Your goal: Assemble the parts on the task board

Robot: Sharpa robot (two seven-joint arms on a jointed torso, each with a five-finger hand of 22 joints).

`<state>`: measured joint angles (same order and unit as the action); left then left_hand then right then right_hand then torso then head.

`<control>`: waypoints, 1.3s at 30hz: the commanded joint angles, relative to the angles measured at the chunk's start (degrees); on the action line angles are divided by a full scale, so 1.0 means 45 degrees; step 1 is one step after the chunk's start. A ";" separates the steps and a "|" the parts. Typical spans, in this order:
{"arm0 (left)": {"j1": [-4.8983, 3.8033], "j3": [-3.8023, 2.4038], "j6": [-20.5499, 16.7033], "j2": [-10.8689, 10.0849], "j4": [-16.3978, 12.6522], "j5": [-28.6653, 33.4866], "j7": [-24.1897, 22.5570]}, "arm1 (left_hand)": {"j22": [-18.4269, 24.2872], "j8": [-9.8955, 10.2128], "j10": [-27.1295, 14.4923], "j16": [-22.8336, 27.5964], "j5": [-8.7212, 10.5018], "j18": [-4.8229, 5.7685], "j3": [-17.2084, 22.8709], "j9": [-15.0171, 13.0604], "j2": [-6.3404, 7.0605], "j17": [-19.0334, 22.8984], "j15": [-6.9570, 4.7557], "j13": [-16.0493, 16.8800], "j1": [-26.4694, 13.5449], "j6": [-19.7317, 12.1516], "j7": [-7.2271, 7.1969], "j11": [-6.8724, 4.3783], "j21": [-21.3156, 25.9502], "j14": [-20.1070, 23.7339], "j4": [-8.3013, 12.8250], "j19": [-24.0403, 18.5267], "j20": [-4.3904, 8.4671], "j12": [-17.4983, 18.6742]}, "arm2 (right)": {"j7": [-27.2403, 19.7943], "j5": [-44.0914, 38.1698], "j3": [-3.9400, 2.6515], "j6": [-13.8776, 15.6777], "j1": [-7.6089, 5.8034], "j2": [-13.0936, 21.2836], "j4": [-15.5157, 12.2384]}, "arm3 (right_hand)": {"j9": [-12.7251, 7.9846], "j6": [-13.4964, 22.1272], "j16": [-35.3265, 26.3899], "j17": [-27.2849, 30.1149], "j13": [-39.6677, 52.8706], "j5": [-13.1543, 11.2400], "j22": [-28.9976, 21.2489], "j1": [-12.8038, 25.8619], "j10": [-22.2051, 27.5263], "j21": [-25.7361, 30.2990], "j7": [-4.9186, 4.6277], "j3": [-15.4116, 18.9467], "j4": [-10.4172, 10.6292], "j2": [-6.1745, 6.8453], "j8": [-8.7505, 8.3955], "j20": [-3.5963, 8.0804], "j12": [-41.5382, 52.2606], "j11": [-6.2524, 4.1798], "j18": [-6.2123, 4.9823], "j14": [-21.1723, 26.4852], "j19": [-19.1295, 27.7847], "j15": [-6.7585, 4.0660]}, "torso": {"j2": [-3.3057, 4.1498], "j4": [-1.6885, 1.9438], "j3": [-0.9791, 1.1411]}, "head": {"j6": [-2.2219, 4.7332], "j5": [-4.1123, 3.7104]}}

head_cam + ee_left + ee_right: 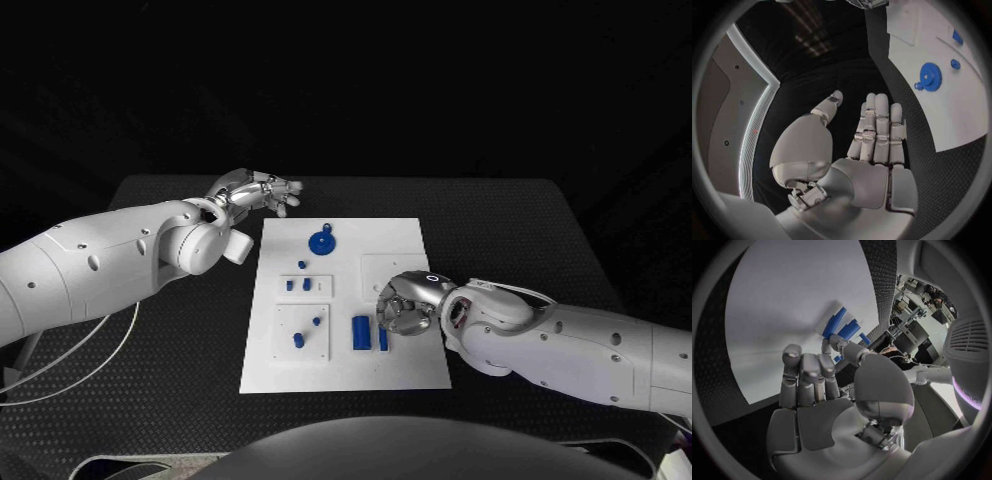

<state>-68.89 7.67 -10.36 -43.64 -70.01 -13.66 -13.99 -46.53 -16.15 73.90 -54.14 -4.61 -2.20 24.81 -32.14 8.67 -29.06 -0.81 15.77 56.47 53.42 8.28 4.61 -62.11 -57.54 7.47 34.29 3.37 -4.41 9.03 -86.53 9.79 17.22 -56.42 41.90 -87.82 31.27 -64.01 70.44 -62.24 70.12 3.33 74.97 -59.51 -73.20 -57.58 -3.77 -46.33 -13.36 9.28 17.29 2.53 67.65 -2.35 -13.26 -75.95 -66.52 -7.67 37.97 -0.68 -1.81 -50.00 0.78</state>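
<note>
Your right hand (pixel 405 305) hovers low over the near right part of the task board (pixel 404 232), fingers loosely apart and gripping nothing, its fingertips just beside two upright-lying blue bars (pixel 369 332) in a recess. Your left hand (pixel 257 193) floats off the board's far left corner above the black table (pixel 505 215), fingers straight, spread, empty. See the blue gear (pixel 323 241) at the board's far middle, and small blue pegs (pixel 304 328) in the left recesses. No readable writing anywhere on the board.
</note>
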 commanded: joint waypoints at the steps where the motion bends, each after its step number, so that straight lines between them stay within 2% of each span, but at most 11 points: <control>1: -0.0024 -0.0008 0.0151 0.0010 -0.0035 -0.0062 -0.0074 | -0.0020 0.0079 -0.0063 0.0063 0.0053 0.0158 -0.0007 0.0012 0.0004 -0.0022 0.0036 -0.0021 -0.0064 -0.0116 -0.0004 -0.0016 0.0050 0.0062 -0.0080 -0.0097 0.0639 0.0063 | 0.0007 -0.0295 0.0020 -0.0563 0.0028 -0.0039 0.0058 | -0.0012 -0.0080 -0.0052 0.0013 0.0037 -0.0085 0.0108 -0.0048 -0.0028 -0.0035 0.0002 -0.0008 0.0059 0.0063 0.0086 0.0032 0.0034 -0.0036 -0.0387 -0.0001 -0.0083 -0.0056 | -0.0010 0.0002 0.0006 | 0.0000 0.0007; 6: -0.0025 -0.0008 0.0143 0.0002 -0.0035 -0.0063 -0.0072 | -0.0021 0.0079 -0.0064 0.0064 0.0054 0.0158 -0.0008 0.0013 0.0004 -0.0023 0.0036 -0.0022 -0.0065 -0.0118 -0.0003 -0.0015 0.0050 0.0063 -0.0084 -0.0097 0.0638 0.0063 | 0.0115 -0.0685 0.0028 -0.0873 0.0035 -0.0078 0.0036 | 0.0001 -0.0104 -0.0045 0.0013 0.0109 -0.0110 0.0112 -0.0111 -0.0087 -0.0037 0.0015 0.0003 -0.0024 0.0024 0.0117 0.0045 0.0110 -0.0051 -0.0387 0.0001 -0.0074 -0.0064 | -0.0015 -0.0004 0.0007 | 0.0000 -0.0017; 11: -0.0025 -0.0008 0.0145 0.0009 -0.0024 -0.0063 -0.0072 | -0.0021 0.0081 -0.0067 0.0065 0.0055 0.0159 -0.0009 0.0014 0.0006 -0.0024 0.0037 -0.0022 -0.0068 -0.0122 -0.0001 -0.0014 0.0050 0.0063 -0.0089 -0.0097 0.0638 0.0064 | 0.0173 -0.0955 0.0031 -0.1051 0.0044 -0.0115 0.0046 | 0.0023 -0.0131 -0.0039 0.0013 0.0124 -0.0119 0.0118 -0.0175 -0.0112 -0.0043 0.0028 0.0031 -0.0124 0.0006 0.0159 0.0056 0.0123 -0.0065 -0.0387 0.0008 -0.0066 -0.0079 | -0.0014 -0.0017 0.0029 | 0.0000 0.0001; 16: -0.0024 -0.0008 0.0155 0.0026 -0.0018 -0.0064 -0.0071 | -0.0021 0.0083 -0.0069 0.0066 0.0056 0.0159 -0.0009 0.0015 0.0004 -0.0026 0.0037 -0.0023 -0.0069 -0.0127 0.0001 -0.0013 0.0051 0.0063 -0.0094 -0.0097 0.0637 0.0064 | 0.0149 -0.1041 0.0035 -0.0946 0.0062 -0.0122 0.0126 | 0.0032 -0.0135 -0.0036 0.0013 0.0156 -0.0120 0.0120 -0.0198 -0.0145 -0.0045 0.0031 0.0045 -0.0163 -0.0029 0.0174 0.0057 0.0155 -0.0069 -0.0387 0.0012 -0.0062 -0.0089 | -0.0011 -0.0024 0.0018 | 0.0000 0.0004; 23: -0.0024 -0.0008 0.0149 0.0032 0.0006 -0.0064 -0.0066 | -0.0022 0.0085 -0.0071 0.0067 0.0056 0.0159 -0.0008 0.0016 -0.0001 -0.0028 0.0037 -0.0023 -0.0067 -0.0133 0.0003 -0.0013 0.0051 0.0063 -0.0099 -0.0097 0.0637 0.0064 | -0.0049 -0.0983 0.0035 -0.0881 0.0065 -0.0023 0.0133 | 0.0036 -0.0117 -0.0035 0.0014 0.0140 -0.0120 0.0120 -0.0199 -0.0131 -0.0046 0.0027 0.0075 -0.0183 -0.0075 0.0177 0.0058 0.0129 -0.0066 -0.0387 0.0017 -0.0061 -0.0095 | -0.0013 -0.0012 0.0031 | 0.0000 -0.0010; 33: -0.0024 -0.0008 0.0157 0.0022 -0.0002 -0.0068 -0.0049 | -0.0022 0.0086 -0.0073 0.0068 0.0057 0.0159 -0.0007 0.0017 0.0001 -0.0031 0.0037 -0.0024 -0.0060 -0.0137 0.0004 -0.0012 0.0052 0.0062 -0.0101 -0.0099 0.0638 0.0064 | -0.0587 -0.0715 0.0035 -0.0750 0.0066 0.0113 0.0184 | 0.0052 -0.0059 -0.0026 0.0015 0.0089 -0.0122 0.0121 -0.0197 -0.0077 -0.0056 0.0007 0.0283 -0.0222 -0.0142 0.0188 0.0064 0.0046 -0.0047 -0.0387 0.0023 -0.0065 -0.0088 | -0.0010 -0.0005 0.0010 | 0.0000 0.0009; 39: -0.0024 -0.0008 0.0172 0.0032 0.0010 -0.0070 -0.0050 | -0.0022 0.0085 -0.0074 0.0069 0.0057 0.0158 -0.0007 0.0017 0.0004 -0.0032 0.0037 -0.0024 -0.0057 -0.0139 0.0005 -0.0012 0.0052 0.0063 -0.0102 -0.0099 0.0638 0.0064 | -0.0802 -0.0735 0.0035 -0.0684 0.0066 0.0143 0.0202 | 0.0072 -0.0018 -0.0023 0.0018 0.0063 -0.0121 0.0119 -0.0242 -0.0043 -0.0053 -0.0004 0.0484 -0.0250 -0.0210 0.0208 0.0068 -0.0008 -0.0034 -0.0387 0.0032 -0.0053 -0.0075 | -0.0012 -0.0012 0.0020 | 0.0000 0.0011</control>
<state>-68.91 7.67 -10.34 -43.60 -69.89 -13.71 -13.92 -46.58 -16.15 73.90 -54.14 -4.61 -2.20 24.80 -32.15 8.67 -29.15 -0.81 15.73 56.47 53.07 8.32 4.60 -62.11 -57.54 7.48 34.29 3.37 -4.41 6.53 -89.64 9.61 15.93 -56.50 42.28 -87.17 31.56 -64.19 70.44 -62.25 70.42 3.04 74.97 -60.59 -73.40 -57.57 -3.60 -44.43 -14.45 8.66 17.97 2.45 67.83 -2.55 -13.29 -75.86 -66.60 -7.55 37.93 -0.70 -1.75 -50.00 0.84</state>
